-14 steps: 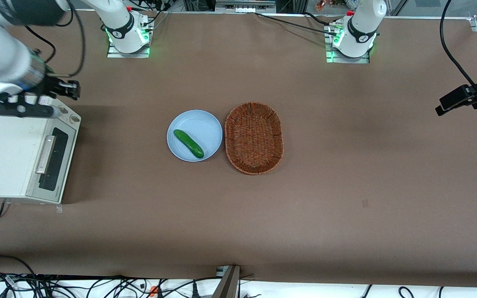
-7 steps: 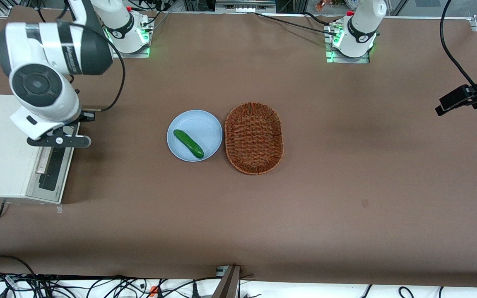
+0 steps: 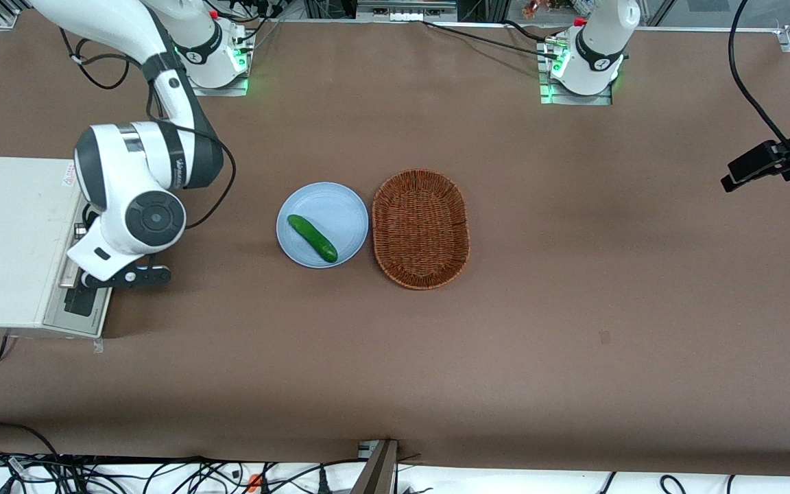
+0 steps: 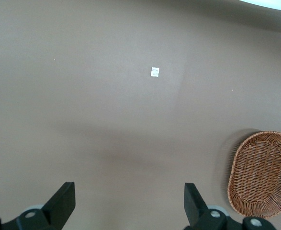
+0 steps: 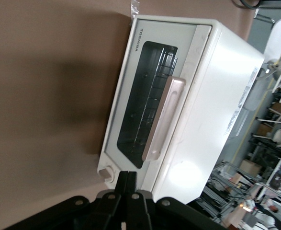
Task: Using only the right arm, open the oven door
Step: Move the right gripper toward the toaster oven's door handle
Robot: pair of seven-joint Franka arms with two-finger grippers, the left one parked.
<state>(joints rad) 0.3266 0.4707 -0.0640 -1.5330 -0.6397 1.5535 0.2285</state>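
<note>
On the brown matte surface (image 3: 573, 309), the cream-white boxy toaster oven (image 3: 14, 240) sits at the working arm's end, its light-grey oven door (image 3: 86, 302) with the dark glass window and long silver bar handle (image 5: 163, 117) shut flat against the body. The large white jointed right arm (image 3: 138, 182) with dark grey bands reaches down from its base and hangs just in front of that door, covering much of it in the front view, its round black-centred wrist cap turned upward. The small black claw (image 3: 127, 277) at its end hovers close to the door, apart from the handle; in the wrist view its two fingers (image 5: 126, 184) lie pressed together, holding nothing. Toward the middle of the surface, a pale blue round plate (image 3: 340, 206) carries a dark green cucumber (image 3: 312, 238) lying slantwise. Just beside the plate, toward the parked arm's end, stands an oval brown wicker basket (image 3: 421, 228), whose rim nearly touches the plate.
</note>
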